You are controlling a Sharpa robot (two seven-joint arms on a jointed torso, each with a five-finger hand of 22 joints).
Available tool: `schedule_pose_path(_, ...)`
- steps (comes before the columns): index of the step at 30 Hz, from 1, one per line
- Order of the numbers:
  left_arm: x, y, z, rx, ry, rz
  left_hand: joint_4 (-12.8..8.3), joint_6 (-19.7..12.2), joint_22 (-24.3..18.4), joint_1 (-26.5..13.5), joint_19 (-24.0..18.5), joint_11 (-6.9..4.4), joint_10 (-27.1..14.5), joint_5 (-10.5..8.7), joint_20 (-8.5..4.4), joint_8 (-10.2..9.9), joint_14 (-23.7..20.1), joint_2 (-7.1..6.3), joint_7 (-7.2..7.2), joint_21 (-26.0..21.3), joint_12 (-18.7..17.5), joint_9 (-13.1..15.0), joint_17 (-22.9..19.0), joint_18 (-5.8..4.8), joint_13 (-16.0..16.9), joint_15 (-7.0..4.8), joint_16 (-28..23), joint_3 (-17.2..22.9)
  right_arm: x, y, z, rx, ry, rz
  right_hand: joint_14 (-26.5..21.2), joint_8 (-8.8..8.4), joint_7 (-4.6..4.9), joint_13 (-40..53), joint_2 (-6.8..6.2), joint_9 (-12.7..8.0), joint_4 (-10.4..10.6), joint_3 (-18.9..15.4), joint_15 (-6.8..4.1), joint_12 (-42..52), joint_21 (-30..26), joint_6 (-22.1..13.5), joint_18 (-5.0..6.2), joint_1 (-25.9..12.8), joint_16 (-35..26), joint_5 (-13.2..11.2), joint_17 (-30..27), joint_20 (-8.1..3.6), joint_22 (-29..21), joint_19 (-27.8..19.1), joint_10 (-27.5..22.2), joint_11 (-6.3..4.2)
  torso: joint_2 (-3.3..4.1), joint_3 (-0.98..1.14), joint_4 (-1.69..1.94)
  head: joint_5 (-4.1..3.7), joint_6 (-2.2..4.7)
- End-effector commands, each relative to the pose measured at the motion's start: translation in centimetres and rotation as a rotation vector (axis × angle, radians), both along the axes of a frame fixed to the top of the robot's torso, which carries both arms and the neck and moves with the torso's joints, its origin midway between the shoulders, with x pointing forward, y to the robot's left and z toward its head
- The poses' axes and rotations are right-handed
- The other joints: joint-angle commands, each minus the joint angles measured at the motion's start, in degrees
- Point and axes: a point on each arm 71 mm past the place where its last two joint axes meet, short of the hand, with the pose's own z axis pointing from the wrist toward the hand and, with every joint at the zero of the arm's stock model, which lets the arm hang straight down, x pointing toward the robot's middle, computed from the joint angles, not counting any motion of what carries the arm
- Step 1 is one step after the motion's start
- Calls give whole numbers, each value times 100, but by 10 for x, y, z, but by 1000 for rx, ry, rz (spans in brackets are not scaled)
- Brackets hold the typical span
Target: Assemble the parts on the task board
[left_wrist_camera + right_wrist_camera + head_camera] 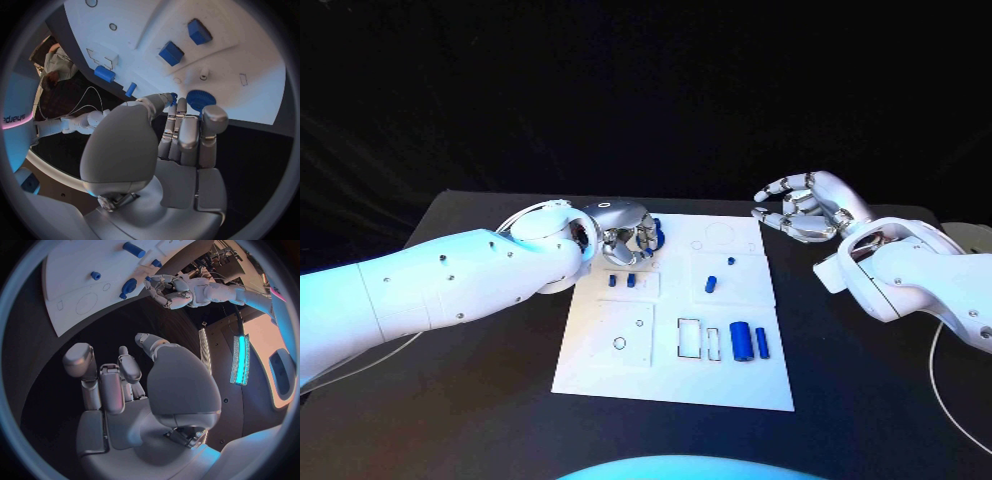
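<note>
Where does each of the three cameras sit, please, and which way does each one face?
Head view: on the robot's head, looking down at the task board; both white arms enter, left hand over the board's far end, right hand beside it.
Left wrist view: behind the left hand, whose fingers reach to a blue gear.
Right wrist view: behind the right hand, facing the board's edge.
Shared: the right wrist view also shows the left hand and gear.

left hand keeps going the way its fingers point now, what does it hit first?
Most likely the round blue toothed part on the task board: in the left wrist view it sits right beyond the left hand fingertips, possibly already touching. Depth unclear.
</note>
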Motion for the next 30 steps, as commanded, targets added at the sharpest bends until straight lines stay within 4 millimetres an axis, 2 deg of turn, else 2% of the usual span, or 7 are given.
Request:
schedule_pose_path(1, -1, 7, 4, -27, 25, 17, -11, 45, 7, -62, 39, -7, 44, -20, -1, -21, 27, 15, -10, 20, -17, 9, -5, -90, -6, 0, 36, 11, -1, 1, 0, -4, -2, 14, 174, 21, 5, 9, -10, -5, 13, 11, -50, -1, -25, -33, 55, -50, -28, 28, 0, 4, -4, -36, -24, -11, -5, 8, 8, 4, 0)
schedule_pose_path(7, -1, 28, 4, -3, 49, 53, -27, 56, 20, -58, 46, -14, 71, -16, -1, -29, 27, 12, -16, 28, -37, 11, -12, -92, -8, -4, 35, 14, -1, 0, 0, -4, -1, 11, 173, 27, 4, 9, -12, -5, 13, 11, -51, 3, -30, -32, 55, -52, -31, 27, -2, 4, -5, -36, -20, -12, 8, 3, 2, -9, 5)
schedule_pose_path(12, -1, 37, 2, 14, 65, 65, -34, 57, 10, -55, 40, -14, 76, -14, -2, -32, 26, 10, -17, 22, -44, 11, -19, -90, -9, -5, 33, 16, -1, 0, 0, -4, -1, 11, 173, 31, 4, 10, -13, -5, 13, 11, -51, 5, -33, -31, 55, -54, -33, 27, -5, 3, -6, -36, -18, -12, 7, 6, -8, 23, 2)
schedule_pose_path(15, 0, 39, 0, 22, 75, 68, -38, 57, -4, -56, 32, -15, 80, -15, -3, -35, 24, 6, -18, 14, -50, 11, -26, -87, -10, -5, 31, 15, -1, 1, 0, -4, -1, 13, 173, 31, 4, 10, -13, -5, 13, 11, -51, 5, -33, -31, 55, -54, -33, 27, -5, 3, -6, -36, -18, -12, 13, 5, -18, 39, 6)
schedule_pose_path(20, 2, 41, -3, 30, 86, 70, -38, 58, -9, -58, 29, -15, 82, -16, -3, -36, 24, 4, -18, 10, -53, 11, -25, -85, -10, -5, 31, 13, -1, 1, 0, -3, -1, 14, 173, 31, 4, 10, -13, -5, 13, 11, -51, 5, -33, -31, 55, -54, -33, 27, -5, 3, -6, -36, -18, -12, 4, 0, -11, 34, -7)
schedule_pose_path(30, 5, 37, -8, 49, 94, 63, -40, 63, -38, -66, 10, -15, 92, -18, -4, -41, 15, 2, -18, -9, -64, 12, -50, -79, -12, -4, 23, 10, -1, 2, 0, -3, -1, 15, 173, 31, 4, 10, -13, -5, 13, 11, -51, 5, -33, -31, 55, -54, -33, 27, -5, 3, -6, -36, -18, -12, 7, 6, -9, 37, -10)
